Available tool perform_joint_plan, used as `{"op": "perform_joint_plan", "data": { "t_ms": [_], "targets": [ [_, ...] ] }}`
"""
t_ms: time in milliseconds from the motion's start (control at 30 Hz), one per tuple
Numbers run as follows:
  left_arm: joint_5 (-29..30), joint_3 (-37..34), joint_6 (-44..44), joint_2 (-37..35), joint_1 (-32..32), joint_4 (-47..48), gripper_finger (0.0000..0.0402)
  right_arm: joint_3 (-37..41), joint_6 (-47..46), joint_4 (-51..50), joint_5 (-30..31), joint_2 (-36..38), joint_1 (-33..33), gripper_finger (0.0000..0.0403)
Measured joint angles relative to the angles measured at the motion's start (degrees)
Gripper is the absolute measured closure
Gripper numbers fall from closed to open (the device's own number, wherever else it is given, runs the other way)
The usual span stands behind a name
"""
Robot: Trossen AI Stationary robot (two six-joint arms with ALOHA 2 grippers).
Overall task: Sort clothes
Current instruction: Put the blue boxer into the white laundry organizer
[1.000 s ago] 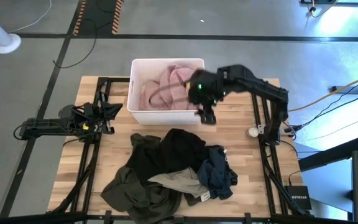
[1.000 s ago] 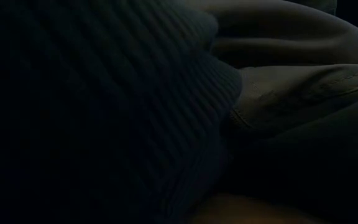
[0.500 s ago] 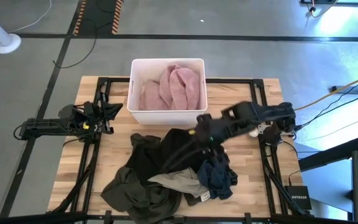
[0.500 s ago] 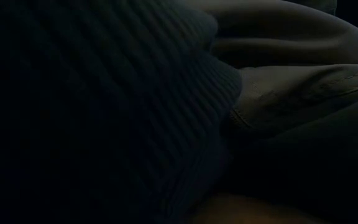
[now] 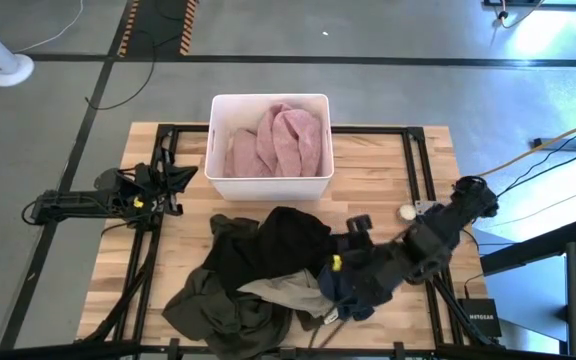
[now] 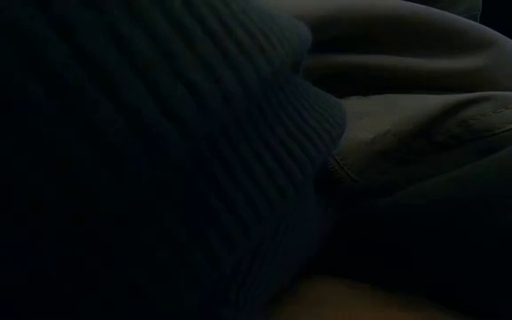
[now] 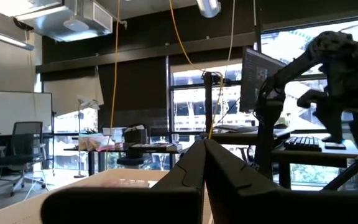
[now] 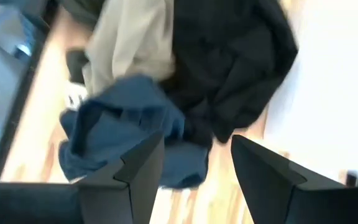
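Observation:
A pile of clothes lies on the table's near middle: a black garment (image 5: 283, 235), a dark olive-green one (image 5: 213, 300), a beige-khaki one (image 5: 288, 290) and a navy one (image 5: 353, 285). A pale pink garment (image 5: 278, 140) lies in the white bin (image 5: 268, 98) at the far middle. My right gripper (image 5: 340, 283) is open, high above the navy garment (image 8: 123, 124), with the beige (image 8: 129, 43) and black (image 8: 229, 68) garments ahead of it. My left gripper (image 5: 173, 180) is shut and rests at the table's left edge.
Dark fabric (image 6: 194, 160) lies right against the low camera and fills its view. A small white round object (image 5: 406, 211) lies on the table right of the pile. Black frame rails (image 5: 416, 160) run along both sides.
My right gripper has swung from the bin's near right corner toward the table's near edge and down, and is now over the navy garment at the pile's right. The pink garment stays in the bin.

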State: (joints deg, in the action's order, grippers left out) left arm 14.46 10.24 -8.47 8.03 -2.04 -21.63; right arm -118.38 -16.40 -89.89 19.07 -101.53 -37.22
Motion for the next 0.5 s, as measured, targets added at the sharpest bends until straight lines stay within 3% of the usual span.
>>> {"op": "perform_joint_plan", "data": {
  "t_ms": [133, 267, 500],
  "targets": [
    [0.00, 0.00, -1.42, 0.00, 0.00, -0.42, 0.0402, 11.29, -6.68, 4.57, -0.04, 3.99, -2.79, 0.0198],
    [0.00, 0.00, -1.38, -0.02, 0.00, -0.46, 0.0402, 23.04, -11.61, 15.28, -6.14, 8.34, -3.77, 0.0198],
    [0.00, 0.00, -1.13, -0.02, 0.00, -0.48, 0.0402, 38.86, -10.42, 33.86, -9.22, 9.99, -4.39, 0.0198]
  ]
}}
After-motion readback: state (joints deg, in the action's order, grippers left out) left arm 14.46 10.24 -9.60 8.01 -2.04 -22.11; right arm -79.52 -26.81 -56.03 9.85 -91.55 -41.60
